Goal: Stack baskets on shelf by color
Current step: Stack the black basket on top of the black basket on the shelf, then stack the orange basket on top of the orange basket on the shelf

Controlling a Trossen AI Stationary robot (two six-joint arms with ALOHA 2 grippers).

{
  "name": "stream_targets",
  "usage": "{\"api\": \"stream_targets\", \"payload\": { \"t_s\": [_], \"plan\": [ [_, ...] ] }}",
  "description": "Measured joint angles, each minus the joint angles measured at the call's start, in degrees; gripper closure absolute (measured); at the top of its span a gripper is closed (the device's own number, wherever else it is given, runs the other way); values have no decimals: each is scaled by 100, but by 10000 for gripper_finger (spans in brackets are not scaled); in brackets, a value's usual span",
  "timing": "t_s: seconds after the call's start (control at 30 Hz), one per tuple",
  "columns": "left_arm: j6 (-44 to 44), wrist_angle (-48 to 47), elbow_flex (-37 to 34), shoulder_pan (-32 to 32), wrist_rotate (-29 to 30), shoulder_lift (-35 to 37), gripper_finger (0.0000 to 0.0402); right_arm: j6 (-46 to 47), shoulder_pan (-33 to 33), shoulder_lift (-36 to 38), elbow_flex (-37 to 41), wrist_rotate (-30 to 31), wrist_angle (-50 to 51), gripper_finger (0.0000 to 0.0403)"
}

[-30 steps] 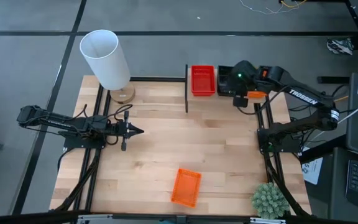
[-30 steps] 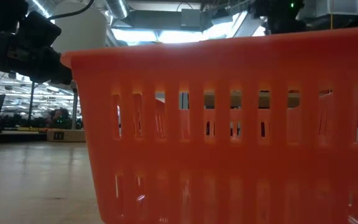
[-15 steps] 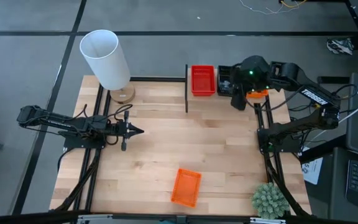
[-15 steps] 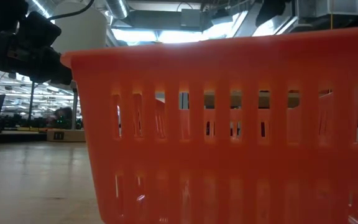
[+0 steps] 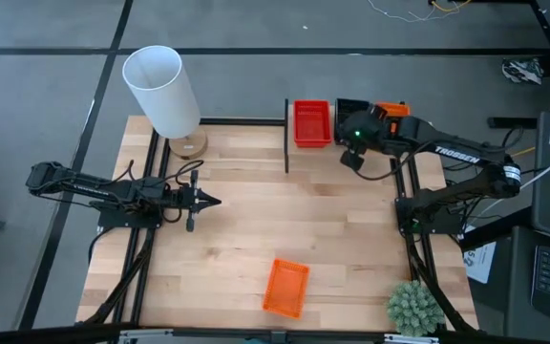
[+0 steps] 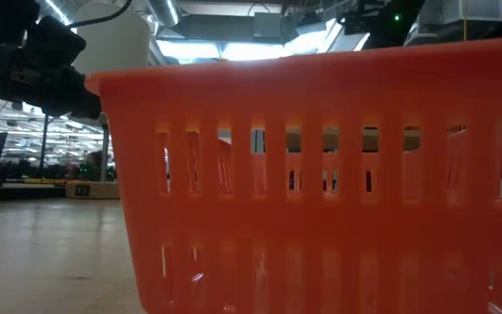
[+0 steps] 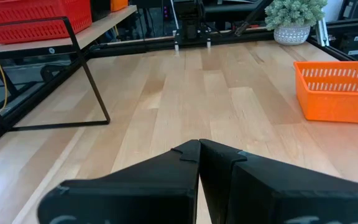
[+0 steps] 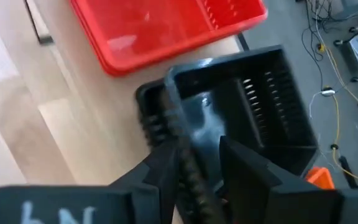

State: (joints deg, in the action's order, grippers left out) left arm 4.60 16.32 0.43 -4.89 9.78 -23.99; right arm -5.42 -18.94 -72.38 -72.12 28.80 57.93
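A red basket (image 5: 312, 122) sits on the shelf (image 8: 73, 118) at the table's far edge. A black basket (image 5: 352, 108) stands to its right, and a bit of an orange one (image 5: 391, 109) shows beyond that. Another orange basket (image 5: 285, 287) rests on the table near the front edge and fills the low view (image 6: 321, 174). My right gripper (image 8: 197, 149) is at the black basket (image 8: 253, 106), part open at its wall. My left gripper (image 7: 199, 149) hovers shut over the table's left half (image 5: 208, 201), far from every basket. My right gripper is at the black basket, by the slotted end wall (image 8: 182, 146) that faces the table's near edge. One finger (image 8: 157, 171) is outside the wall and the other (image 8: 247, 165) inside the basket. The fingers slant down from above and the near side. The basket's floor appears to lie on the shelf beside the red basket (image 8: 166, 31).
A white lamp shade (image 5: 162, 91) on a wooden foot stands at the far left corner. A small green plant (image 5: 414, 308) sits at the near right corner. The shelf's black uprights (image 7: 89, 78) reach down to the table. Bare wood lies between the arms.
My right arm has swung and stretched lower over the shelf. Its gripper has moved toward the shelf's near edge and a little left, and now sits at the black basket's near wall. My left arm has kept still.
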Motion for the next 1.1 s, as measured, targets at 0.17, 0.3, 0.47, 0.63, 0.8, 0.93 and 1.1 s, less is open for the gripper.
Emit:
{"api": "stream_targets", "payload": {
  "t_s": [0.17,0.3,0.47,0.63,0.8,0.93,1.1],
  "plan": [
    [0,0,0,-2,2,0,401,-80,9,0,147,4,-37,286],
    [-2,0,1,0,0,0,401,-113,3,0,-18,13,-9,286],
    [-4,0,1,-1,0,0,401,-115,9,1,-443,16,-16,286],
    [-4,0,-1,0,0,0,401,-69,-12,-7,-539,239,175,286],
    [-4,0,2,-2,0,0,401,222,-40,-39,-226,120,328,286],
    [-7,0,1,-2,-1,0,401,202,-36,-43,50,137,336,286],
    [-2,0,-1,-2,0,2,401,340,17,-13,-104,101,336,286]
  ]
}}
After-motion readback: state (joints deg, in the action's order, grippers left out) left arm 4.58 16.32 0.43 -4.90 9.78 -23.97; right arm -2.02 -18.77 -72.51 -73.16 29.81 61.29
